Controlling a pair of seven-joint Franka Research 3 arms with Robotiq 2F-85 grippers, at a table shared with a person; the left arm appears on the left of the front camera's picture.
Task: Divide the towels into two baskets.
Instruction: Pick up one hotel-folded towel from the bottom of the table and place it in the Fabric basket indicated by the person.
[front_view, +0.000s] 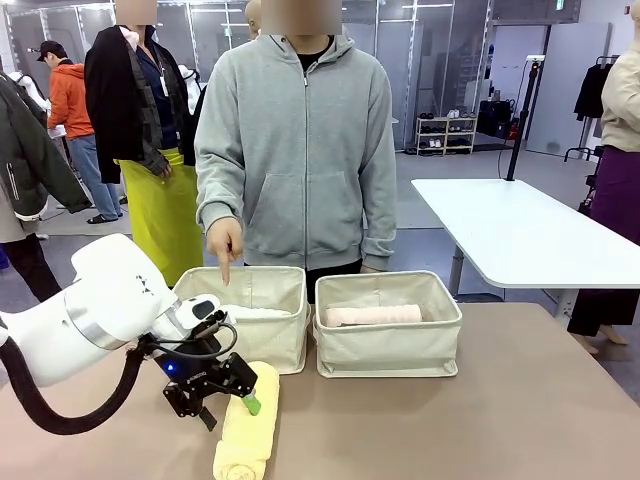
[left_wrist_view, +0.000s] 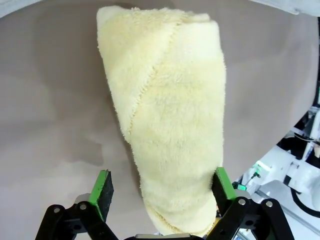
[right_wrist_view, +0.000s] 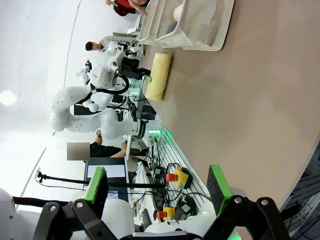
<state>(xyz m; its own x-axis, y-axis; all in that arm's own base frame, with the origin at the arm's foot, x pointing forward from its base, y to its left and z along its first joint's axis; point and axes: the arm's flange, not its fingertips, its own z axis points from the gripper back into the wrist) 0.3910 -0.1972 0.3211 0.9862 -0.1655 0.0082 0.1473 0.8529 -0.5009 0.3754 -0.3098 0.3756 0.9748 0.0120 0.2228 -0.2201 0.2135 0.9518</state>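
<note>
Left gripper (front_view: 232, 394): open, jaws straddling the pale yellow towel (front_view: 247, 425), which lies on the counter (front_view: 480, 420) in front of the left basket (front_view: 262, 330).
Right gripper (right_wrist_view: 157, 187): open, empty, above bare counter.
Left basket: white towel (front_view: 255, 312) inside; person's hand (front_view: 225, 238) points down over it.
Right basket (front_view: 388, 345): pale pink towel (front_view: 372, 316) inside.

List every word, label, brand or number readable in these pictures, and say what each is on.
No text can be read.
Left tool: small white print on its black body, too small to read.
Pale yellow towel, left basket, right basket: no print seen.
</note>
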